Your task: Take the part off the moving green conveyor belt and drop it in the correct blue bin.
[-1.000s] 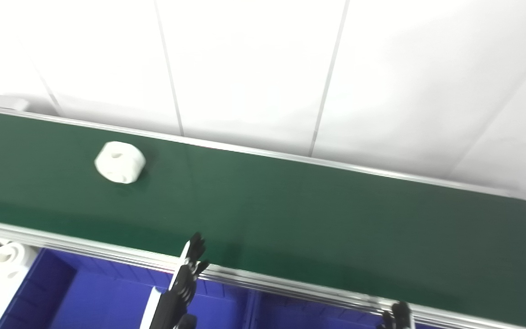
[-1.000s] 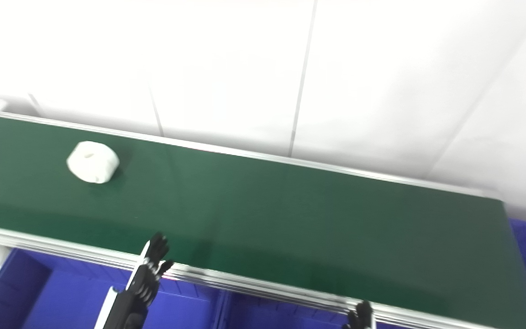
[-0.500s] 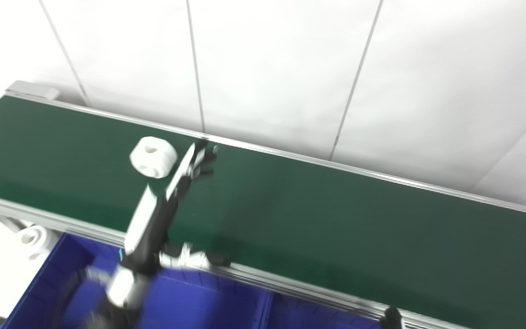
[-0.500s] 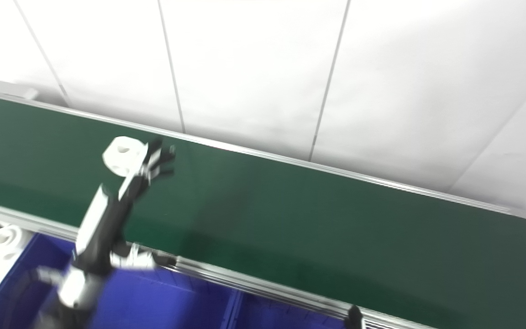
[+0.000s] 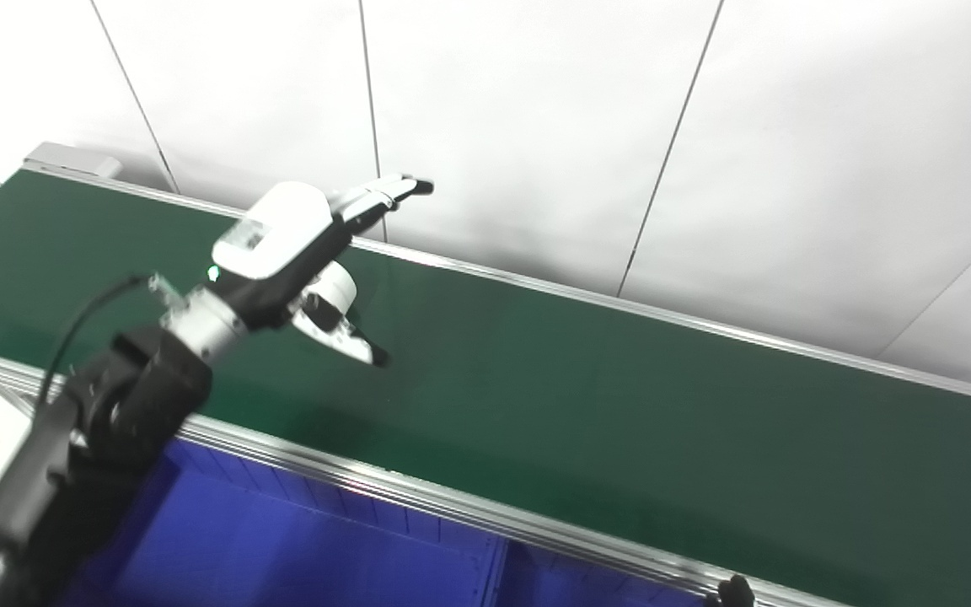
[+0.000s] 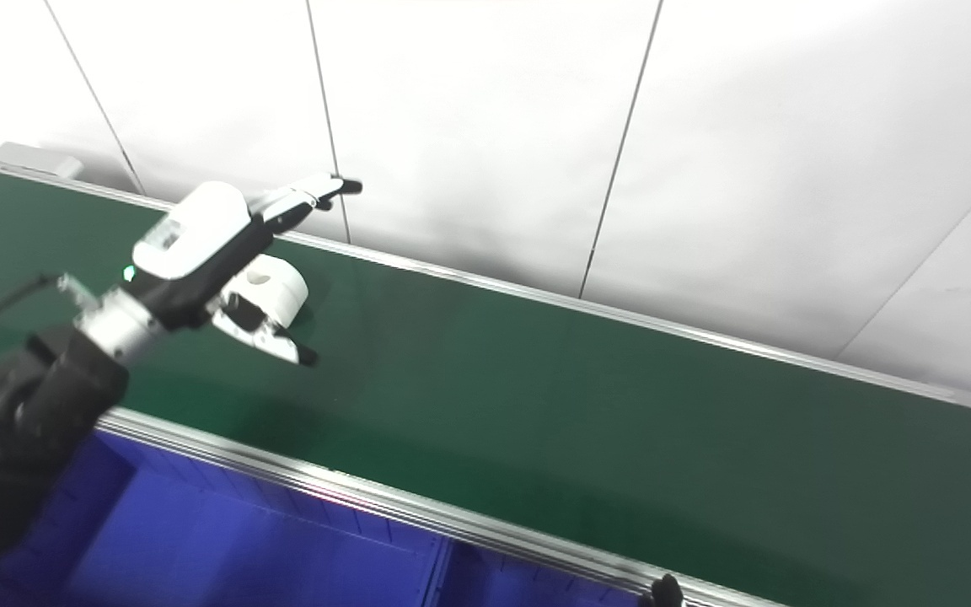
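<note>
I have the left hand (image 6: 224, 261) spread wide over the green conveyor belt (image 6: 536, 396), fingers (image 6: 308, 192) stretched out toward the back wall (image 6: 485, 126) and thumb (image 6: 270, 337) dropped low toward the near side, with nothing held yet. The white part (image 6: 276, 291), a short round piece with a hole in its top, sits on the belt in the open span between fingers and thumb, partly hidden under the palm in the left eye view; I cannot tell whether the thumb is touching it. I judge this to be the grasp itself, just before closing. To do it well I would bring the palm lower so the fingers come down behind the part and not over its top, then draw fingers and thumb together across its round side, allowing for the belt carrying it along under me. Closing too high risks knocking it away or tipping it on edge; closing late risks letting it slide out of the span. Once it is clamped I would lift straight up clear of the belt before swinging back toward the blue bin (image 6: 224, 539) below the near rail (image 6: 351, 493). Only the tip of the right hand (image 6: 665, 589) shows at the bottom edge, so I cannot tell its state.
</note>
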Motion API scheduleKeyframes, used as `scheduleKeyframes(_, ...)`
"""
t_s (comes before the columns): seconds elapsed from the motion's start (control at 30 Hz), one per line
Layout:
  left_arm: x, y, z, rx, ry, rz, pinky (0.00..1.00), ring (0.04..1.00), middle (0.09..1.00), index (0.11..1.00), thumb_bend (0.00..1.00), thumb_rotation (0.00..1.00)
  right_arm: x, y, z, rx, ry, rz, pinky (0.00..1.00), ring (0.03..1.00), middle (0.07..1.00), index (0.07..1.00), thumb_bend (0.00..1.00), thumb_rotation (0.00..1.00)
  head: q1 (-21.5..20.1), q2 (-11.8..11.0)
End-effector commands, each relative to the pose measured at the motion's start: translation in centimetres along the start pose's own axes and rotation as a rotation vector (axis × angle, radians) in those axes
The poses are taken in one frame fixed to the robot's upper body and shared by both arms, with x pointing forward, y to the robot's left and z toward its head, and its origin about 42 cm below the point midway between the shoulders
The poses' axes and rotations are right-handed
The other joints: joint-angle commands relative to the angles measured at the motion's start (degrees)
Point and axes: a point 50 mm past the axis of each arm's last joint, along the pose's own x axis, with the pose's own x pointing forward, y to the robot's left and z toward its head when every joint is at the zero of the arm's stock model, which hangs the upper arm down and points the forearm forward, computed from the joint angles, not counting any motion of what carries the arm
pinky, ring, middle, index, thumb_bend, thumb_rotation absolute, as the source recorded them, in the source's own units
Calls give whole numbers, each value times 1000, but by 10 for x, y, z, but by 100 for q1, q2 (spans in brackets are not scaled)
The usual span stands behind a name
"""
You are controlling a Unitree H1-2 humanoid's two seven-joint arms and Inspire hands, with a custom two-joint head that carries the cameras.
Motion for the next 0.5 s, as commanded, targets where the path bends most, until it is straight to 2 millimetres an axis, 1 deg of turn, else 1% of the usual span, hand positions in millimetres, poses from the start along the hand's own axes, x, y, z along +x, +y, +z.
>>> scheduleKeyframes(0.0, 17, 15, -5, 111, -35, 1, 719, 815, 883, 843, 1000, 169, 0, 4, 5, 12, -55, 17, 1000, 1000, 1000, 1000, 615, 945, 13, -26)
scheduleKeyframes(0.07, 30, 15, -14, 173, -43, -42, 794, 852, 880, 804, 1000, 170, -1, 5, 4, 8, -53, 16, 1000, 1000, 1000, 1000, 605, 980, 14, -38)
scheduleKeyframes(0.1, 36, 15, -18, 195, -43, -67, 843, 878, 883, 791, 1000, 169, -1, 5, 4, 9, -53, 11, 1000, 1000, 1000, 1000, 619, 992, 10, -39)
scheduleKeyframes(0.17, 46, 14, -25, 228, -39, -121, 907, 910, 893, 799, 1000, 163, 0, 7, 4, 15, -56, 4, 1000, 1000, 1000, 1000, 643, 999, 2, -40)
scheduleKeyframes(0.4, 72, 8, -50, 276, -29, -211, 921, 904, 880, 832, 1000, 159, 0, 8, 4, 32, -58, 4, 1000, 1000, 1000, 1000, 639, 1000, -68, -33)
scheduleKeyframes(0.47, 77, 4, -55, 274, -17, -232, 942, 909, 884, 841, 1000, 155, -1, 9, 4, 31, -57, 5, 1000, 1000, 1000, 1000, 630, 1000, -122, -32)
